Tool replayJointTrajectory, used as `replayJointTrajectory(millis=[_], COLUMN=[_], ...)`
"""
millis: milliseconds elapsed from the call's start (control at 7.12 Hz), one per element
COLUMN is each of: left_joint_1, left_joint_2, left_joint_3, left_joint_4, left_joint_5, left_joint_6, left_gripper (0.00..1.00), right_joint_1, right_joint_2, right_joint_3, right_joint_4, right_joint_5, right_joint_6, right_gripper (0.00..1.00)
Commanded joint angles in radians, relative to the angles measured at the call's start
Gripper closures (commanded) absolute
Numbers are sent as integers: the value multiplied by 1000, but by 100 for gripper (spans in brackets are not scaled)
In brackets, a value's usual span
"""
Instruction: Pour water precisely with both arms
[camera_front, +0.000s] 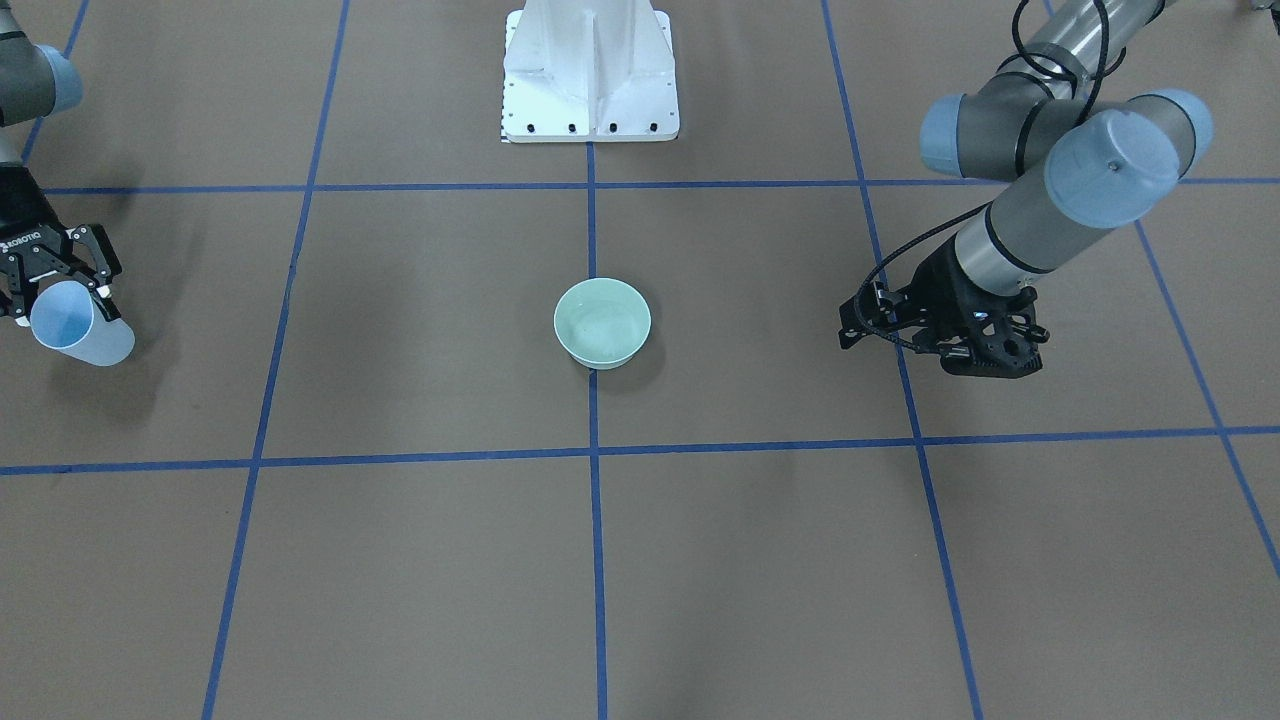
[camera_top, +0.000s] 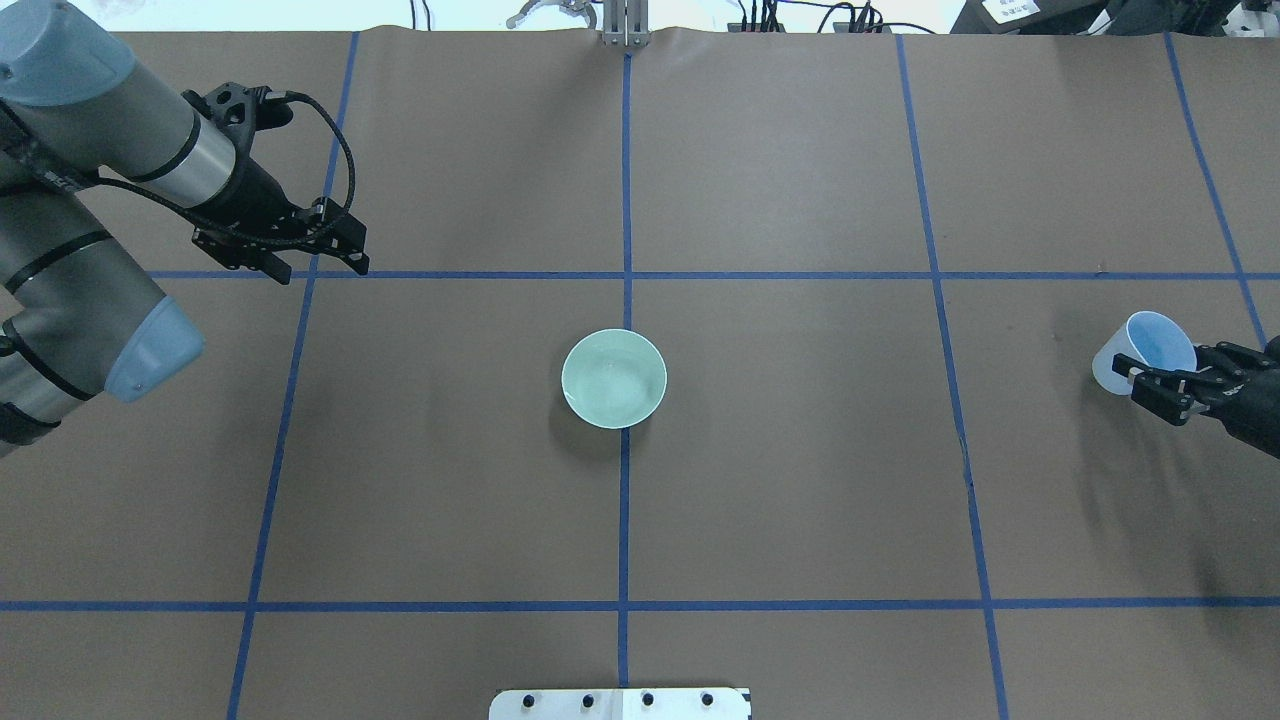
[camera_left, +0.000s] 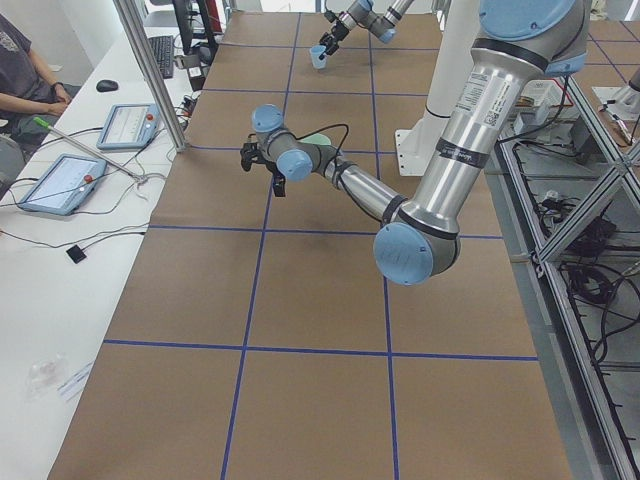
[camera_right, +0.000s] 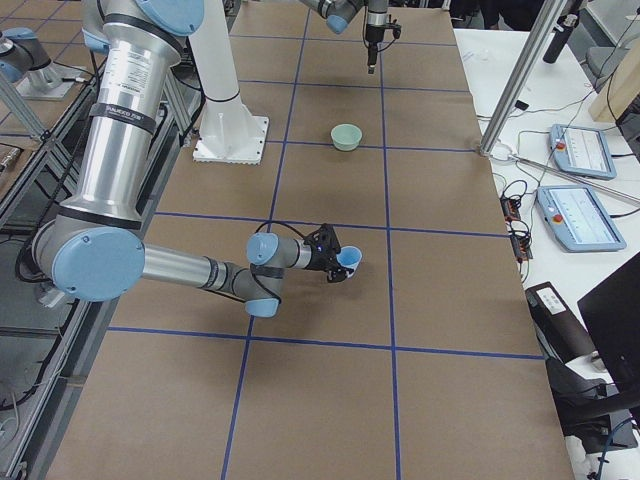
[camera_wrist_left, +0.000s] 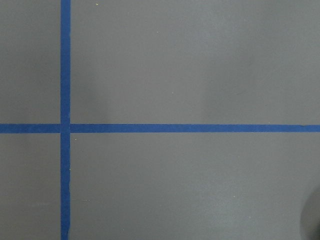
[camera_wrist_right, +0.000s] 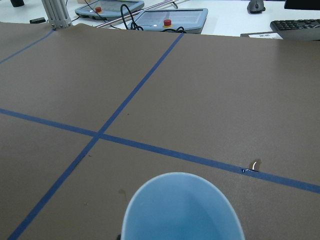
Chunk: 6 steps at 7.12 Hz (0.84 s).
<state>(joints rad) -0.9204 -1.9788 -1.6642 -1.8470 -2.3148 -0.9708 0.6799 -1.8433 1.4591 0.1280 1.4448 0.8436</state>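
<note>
My right gripper (camera_top: 1160, 390) is shut on a translucent blue cup (camera_top: 1145, 350) above the table's right half; both show at the left of the front view, gripper (camera_front: 65, 285) and cup (camera_front: 78, 328). The cup's rim fills the bottom of the right wrist view (camera_wrist_right: 182, 207); I cannot see water in it. A pale green bowl (camera_top: 613, 378) stands at the table's centre, with faint whitish glints inside (camera_front: 600, 325). My left gripper (camera_top: 345, 255) hangs pointing down over the far left grid crossing, holding nothing; its fingers do not show clearly.
The white bolted pedestal (camera_front: 590, 70) stands at the robot's side of the table. Blue tape lines (camera_wrist_left: 65, 127) grid the brown table. Beyond the far edge is a white desk with tablets (camera_right: 575, 150) and a seated person (camera_left: 25, 75).
</note>
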Motion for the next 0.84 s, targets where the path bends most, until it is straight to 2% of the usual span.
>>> replayJointTrajectory(millis=[0, 140, 281, 702], left_joint_1=[0, 0, 0, 0], left_joint_2=[0, 0, 0, 0], left_joint_3=[-2, -3, -2, -3], left_joint_4=[0, 0, 0, 0], left_joint_5=[0, 0, 0, 0], left_joint_6=[0, 0, 0, 0], left_gripper=[0, 0, 0, 0], right_joint_1=[0, 0, 0, 3], right_joint_2=[7, 7, 6, 1], right_joint_3=[-13, -11, -11, -13], right_joint_4=[1, 2, 2, 5], right_joint_5=[2, 5, 6, 5], right_joint_6=[2, 3, 6, 6], right_gripper=[26, 18, 2, 1])
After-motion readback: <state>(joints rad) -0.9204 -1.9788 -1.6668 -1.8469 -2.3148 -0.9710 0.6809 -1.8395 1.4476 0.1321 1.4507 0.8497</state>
